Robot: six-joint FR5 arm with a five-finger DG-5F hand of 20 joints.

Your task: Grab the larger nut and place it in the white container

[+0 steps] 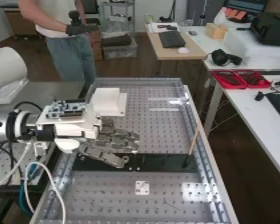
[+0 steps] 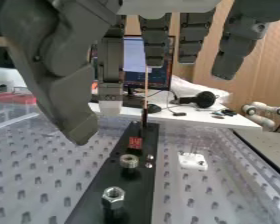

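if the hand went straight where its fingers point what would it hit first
Probably the thin upright stick at the far end of the black strip, but depth is unclear, so the hand might clip a nut first.

High view: fixed above the near end of the table (image 1: 97, 200), set well back, facing 12 o'clock, slanted down. Wrist view: close in, low, looking past the fingers (image 1: 117, 143) toward the high view's 3 o'clock. Both cover the black strip (image 1: 160, 163) and headphones (image 1: 220, 58).
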